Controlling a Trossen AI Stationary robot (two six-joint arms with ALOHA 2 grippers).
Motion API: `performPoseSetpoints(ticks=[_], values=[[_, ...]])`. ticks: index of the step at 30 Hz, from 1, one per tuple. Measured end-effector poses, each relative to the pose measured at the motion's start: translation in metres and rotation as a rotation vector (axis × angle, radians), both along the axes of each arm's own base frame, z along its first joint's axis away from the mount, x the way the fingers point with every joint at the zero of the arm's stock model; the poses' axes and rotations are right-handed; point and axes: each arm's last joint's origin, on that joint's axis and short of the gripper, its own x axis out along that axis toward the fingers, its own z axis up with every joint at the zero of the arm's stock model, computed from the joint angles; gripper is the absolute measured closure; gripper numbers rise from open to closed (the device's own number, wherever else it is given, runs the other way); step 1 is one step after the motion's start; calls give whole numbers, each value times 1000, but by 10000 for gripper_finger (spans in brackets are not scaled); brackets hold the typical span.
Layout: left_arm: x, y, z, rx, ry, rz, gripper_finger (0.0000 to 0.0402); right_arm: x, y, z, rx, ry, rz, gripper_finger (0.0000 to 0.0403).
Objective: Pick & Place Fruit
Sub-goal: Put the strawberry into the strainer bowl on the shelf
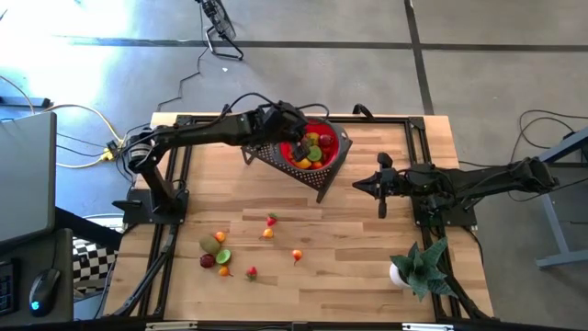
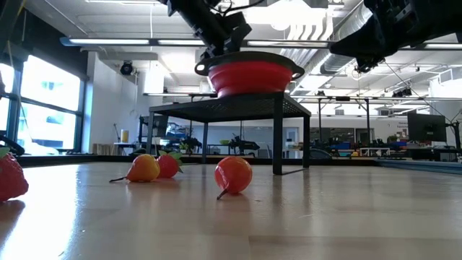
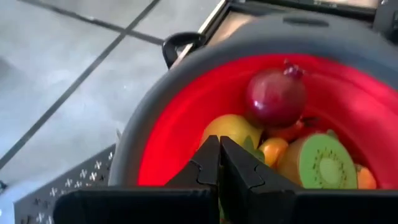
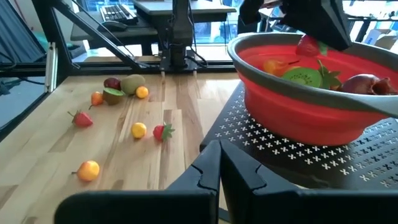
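Note:
A red bowl [image 1: 342, 147] with a grey rim stands on a black perforated stand [image 1: 274, 156] at the table's far middle. It holds several fruit: a dark red one [image 3: 275, 96], a yellow one [image 3: 229, 129], a kiwi half [image 3: 318, 163] and a strawberry [image 4: 308, 45]. More fruit lie loose on the near left of the table, among them a strawberry [image 1: 272, 221], an orange one [image 1: 297, 256] and a brown kiwi [image 1: 209, 245]. My left gripper [image 3: 219, 148] is shut and hangs over the bowl's inside, just above the yellow fruit. My right gripper [image 1: 360, 185] waits shut, to the right of the stand. My left gripper points slanting down into the bowl from its left side. Its shut fingertips [image 3: 211, 155] stand right over the yellow fruit. I cannot tell whether they touch it, and nothing shows between the fingers.
A spiky green plant in a white pot [image 1: 418, 267] stands at the near right corner. Black rails frame the table's edges [image 1: 175, 184]. The stand's legs [image 2: 278, 137] rise from the table's far middle. Bare wood [image 1: 349, 248] lies between the loose fruit and the plant.

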Motion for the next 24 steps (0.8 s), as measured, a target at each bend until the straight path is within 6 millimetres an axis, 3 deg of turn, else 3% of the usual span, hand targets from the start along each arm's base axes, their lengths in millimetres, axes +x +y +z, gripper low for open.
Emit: performPoseSetpoints(ticks=[11, 24], values=[[0, 0, 1, -13, -21, 13, 386, 0, -1, 0, -8, 2, -25, 401], [-3, -1, 9, -16, -57, 22, 287, 0, -1, 0, -7, 2, -22, 401]])
